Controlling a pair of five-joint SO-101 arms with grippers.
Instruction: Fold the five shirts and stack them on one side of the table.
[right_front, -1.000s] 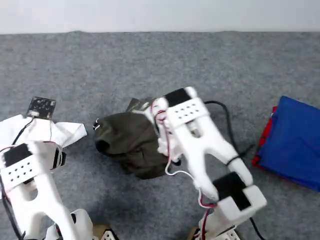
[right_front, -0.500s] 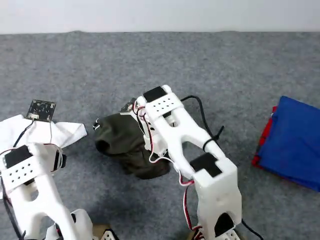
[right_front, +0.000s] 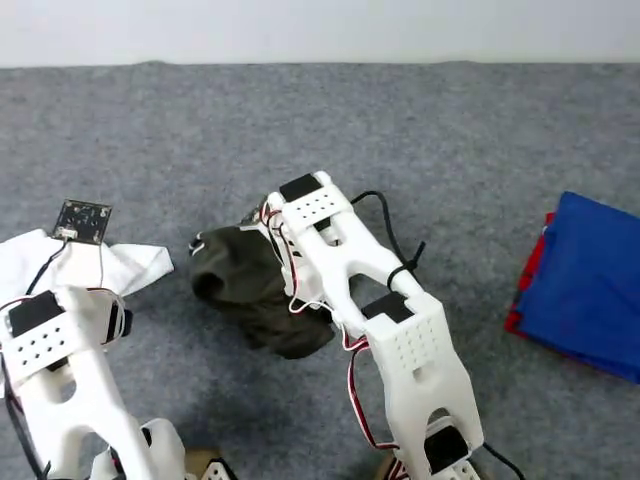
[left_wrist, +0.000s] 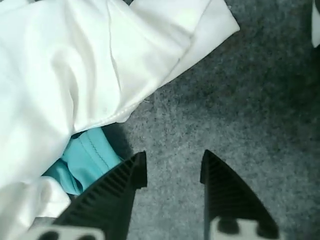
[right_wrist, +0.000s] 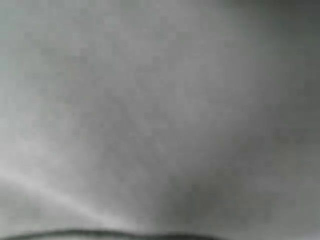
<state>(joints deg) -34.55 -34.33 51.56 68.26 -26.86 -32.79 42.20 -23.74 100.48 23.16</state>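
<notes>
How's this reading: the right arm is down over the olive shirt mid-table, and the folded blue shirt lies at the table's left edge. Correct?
Not quite. The high view shows the folded blue shirt at the right edge of the table, not the left. The rest holds: the right arm is down over the olive shirt mid-table.
</notes>
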